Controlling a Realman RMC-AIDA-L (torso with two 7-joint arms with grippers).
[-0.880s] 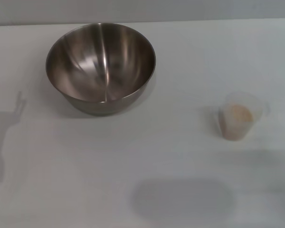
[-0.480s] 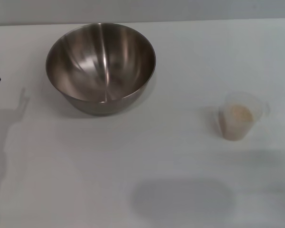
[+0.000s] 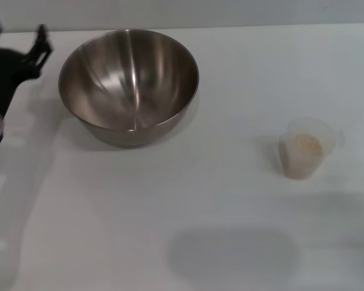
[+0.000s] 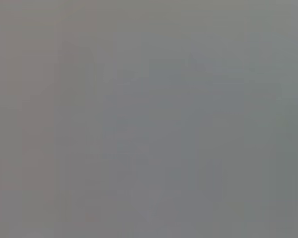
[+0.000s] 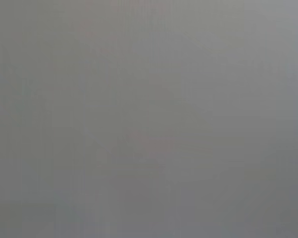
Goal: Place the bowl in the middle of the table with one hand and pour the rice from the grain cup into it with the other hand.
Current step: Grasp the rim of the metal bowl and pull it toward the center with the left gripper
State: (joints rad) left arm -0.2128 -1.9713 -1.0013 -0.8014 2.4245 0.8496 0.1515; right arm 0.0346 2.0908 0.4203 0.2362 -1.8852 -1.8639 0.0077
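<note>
**Left gripper spread beside the bowl, nothing in hand**

The left gripper (image 3: 17, 37) stood at the far left of the table (image 3: 170, 200), just beside the bowl (image 3: 128, 85) and not touching it. Its two dark fingers (image 3: 42, 37) were spread wide apart with nothing between them. Behind them the black body of the arm ran off the left edge, with a white link and a small green light lower down.

The stainless-steel bowl sat upright on the far left part of the white tabletop, its shiny inside streaked with reflections and holding nothing. The grain cup (image 3: 306, 147) stood upright well apart from it, over on the right side, its clear plastic wall showing the pale heap of rice (image 3: 304, 145) inside. No gripper was near the cup.

One of the left fingers was cut off by the frame edge and both looked smeared. The right gripper did not show in the head view. Both wrist views gave only a flat grey field in which I could make out nothing.
</note>
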